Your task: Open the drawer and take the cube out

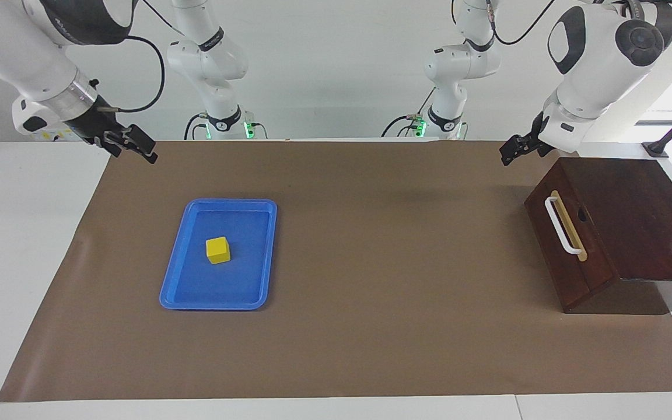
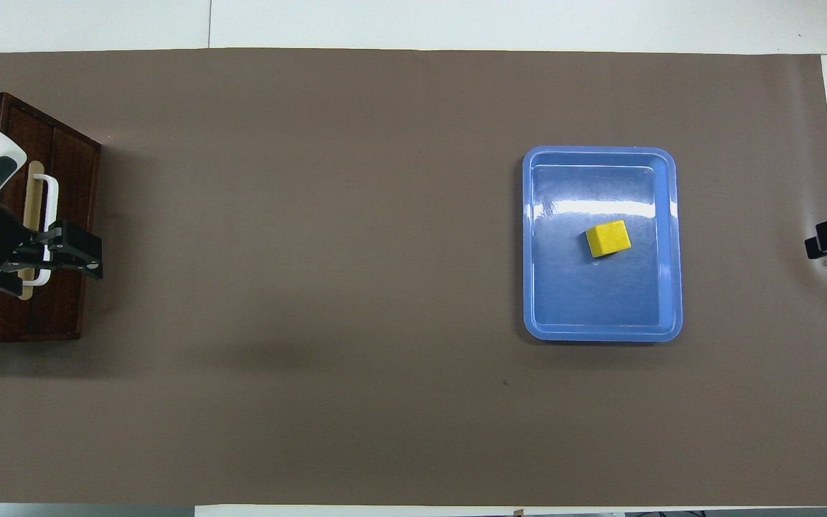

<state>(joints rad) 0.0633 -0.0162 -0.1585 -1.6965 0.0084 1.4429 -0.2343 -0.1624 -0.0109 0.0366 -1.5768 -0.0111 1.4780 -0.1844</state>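
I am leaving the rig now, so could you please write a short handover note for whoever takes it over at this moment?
Left gripper: raised in the air beside the cabinet, holding nothing.
Right gripper: raised over the mat's edge at the right arm's end, holding nothing.
The drawer is shut, its white handle untouched.
The cube lies in the blue tray, toward the right arm's end of the table.
Done: cube out of the drawer and set down in the tray; drawer shut.
Left: nothing obvious; check that both arms wait.
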